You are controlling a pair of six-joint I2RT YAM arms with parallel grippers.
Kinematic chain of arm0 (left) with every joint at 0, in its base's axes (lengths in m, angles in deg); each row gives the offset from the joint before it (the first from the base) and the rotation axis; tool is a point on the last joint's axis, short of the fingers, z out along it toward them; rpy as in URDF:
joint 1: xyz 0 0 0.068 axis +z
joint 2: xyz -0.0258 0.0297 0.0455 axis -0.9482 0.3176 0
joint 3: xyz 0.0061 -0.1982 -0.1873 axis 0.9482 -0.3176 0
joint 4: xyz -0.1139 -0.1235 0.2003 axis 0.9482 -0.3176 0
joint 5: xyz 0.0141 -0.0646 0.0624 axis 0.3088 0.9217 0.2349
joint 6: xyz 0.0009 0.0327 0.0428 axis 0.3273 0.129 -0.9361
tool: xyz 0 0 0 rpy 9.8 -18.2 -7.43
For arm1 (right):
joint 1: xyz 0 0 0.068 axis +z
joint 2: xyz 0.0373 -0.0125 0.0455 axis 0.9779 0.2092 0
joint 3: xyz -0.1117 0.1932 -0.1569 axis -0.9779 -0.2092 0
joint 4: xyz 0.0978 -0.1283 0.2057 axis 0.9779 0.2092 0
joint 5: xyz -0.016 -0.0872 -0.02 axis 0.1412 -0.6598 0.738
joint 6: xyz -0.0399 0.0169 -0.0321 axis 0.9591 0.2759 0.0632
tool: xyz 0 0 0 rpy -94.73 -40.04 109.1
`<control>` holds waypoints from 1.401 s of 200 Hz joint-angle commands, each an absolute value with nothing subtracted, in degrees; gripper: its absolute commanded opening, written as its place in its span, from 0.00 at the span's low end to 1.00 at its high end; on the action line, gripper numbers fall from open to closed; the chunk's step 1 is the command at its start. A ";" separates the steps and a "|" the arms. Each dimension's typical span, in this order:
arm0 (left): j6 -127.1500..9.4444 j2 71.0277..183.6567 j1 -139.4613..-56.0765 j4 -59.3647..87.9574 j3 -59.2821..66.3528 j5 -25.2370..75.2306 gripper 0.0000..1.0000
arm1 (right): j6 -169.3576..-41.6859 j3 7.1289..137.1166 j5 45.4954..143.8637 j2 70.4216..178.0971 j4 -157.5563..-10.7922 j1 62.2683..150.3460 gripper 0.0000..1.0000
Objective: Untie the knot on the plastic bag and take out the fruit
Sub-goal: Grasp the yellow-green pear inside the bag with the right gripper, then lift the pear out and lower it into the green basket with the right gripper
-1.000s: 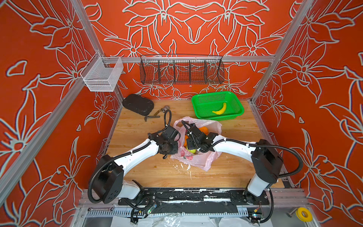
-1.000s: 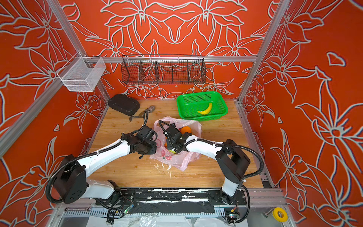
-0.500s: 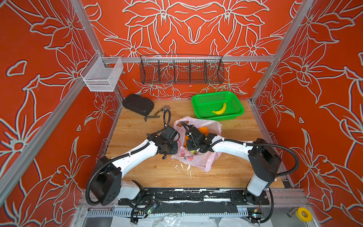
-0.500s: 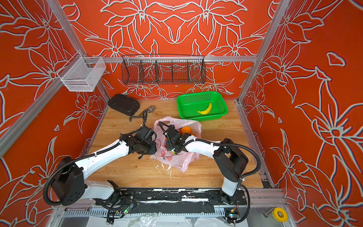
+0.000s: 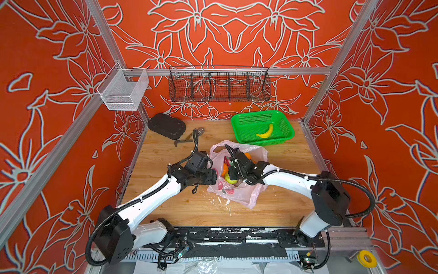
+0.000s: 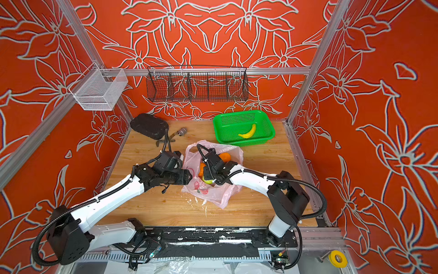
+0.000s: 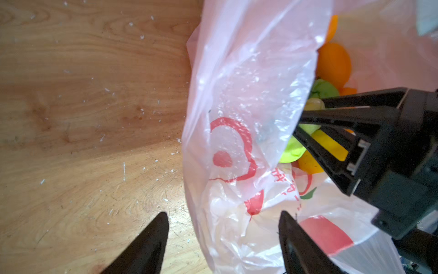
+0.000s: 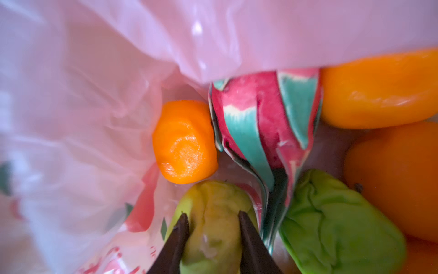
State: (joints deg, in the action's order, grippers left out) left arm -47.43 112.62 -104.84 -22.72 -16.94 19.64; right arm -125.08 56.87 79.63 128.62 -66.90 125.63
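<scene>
One green fruit (image 8: 213, 201) in right tool (image 8: 212, 213); left tool (image 7: 223, 213) agape

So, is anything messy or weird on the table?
Yes: little white flecks are scattered on the wooden table right next to the pink bag, like crumbs or chipped bits. I can't tell what they are.

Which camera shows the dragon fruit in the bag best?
The right wrist view: the dragon fruit fills the middle, pink skin and green scales clear, beside the yellow-green fruit in the right gripper jaws. Both top views show too little to tell; the left wrist view shows none of it.
</scene>
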 commanded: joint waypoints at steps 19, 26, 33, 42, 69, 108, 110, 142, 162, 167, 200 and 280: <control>-52.75 106.36 -104.88 -15.62 -19.14 23.50 0.73 | -127.93 56.78 80.83 122.99 -67.48 124.69 0.21; -53.83 105.46 -104.88 -14.51 -19.24 24.06 0.74 | -128.08 56.91 80.93 122.20 -67.46 124.66 0.21; -54.74 104.62 -104.94 -13.42 -19.26 24.61 0.74 | -128.28 57.22 81.09 121.45 -67.28 124.51 0.21; -55.77 103.69 -104.96 -12.36 -19.09 24.97 0.74 | -128.35 57.43 81.25 120.49 -67.07 124.43 0.21; -58.30 100.85 -104.98 -9.74 -18.81 25.51 0.74 | -128.19 58.98 81.37 117.12 -65.57 123.74 0.21; -60.26 98.47 -105.10 -7.92 -17.38 26.36 0.78 | -126.55 62.94 81.19 112.15 -62.23 120.94 0.20; -60.32 98.42 -105.07 -7.87 -17.29 26.46 0.78 | -126.44 63.15 81.20 111.94 -62.05 120.85 0.20; -60.93 98.11 -105.07 -5.79 -16.02 29.09 0.80 | -124.94 67.12 81.46 109.90 -60.25 117.18 0.20; -61.46 99.06 -105.05 -5.63 -14.48 30.08 0.81 | -123.64 69.85 81.52 109.99 -59.33 114.23 0.20; -61.54 99.42 -105.10 -5.94 -13.91 30.07 0.82 | -123.46 70.54 81.75 110.15 -59.19 113.32 0.20; -62.20 101.27 -105.11 -6.69 -10.84 31.12 0.83 | -121.65 74.71 83.59 111.96 -59.66 107.70 0.20; -63.78 107.02 -105.37 -6.03 -5.83 34.25 0.93 | -116.19 87.27 83.75 125.61 -56.96 92.65 0.20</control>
State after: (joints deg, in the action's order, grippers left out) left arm -62.25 106.48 -104.93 -7.00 -8.15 32.20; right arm -118.35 83.60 83.65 121.47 -58.92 97.02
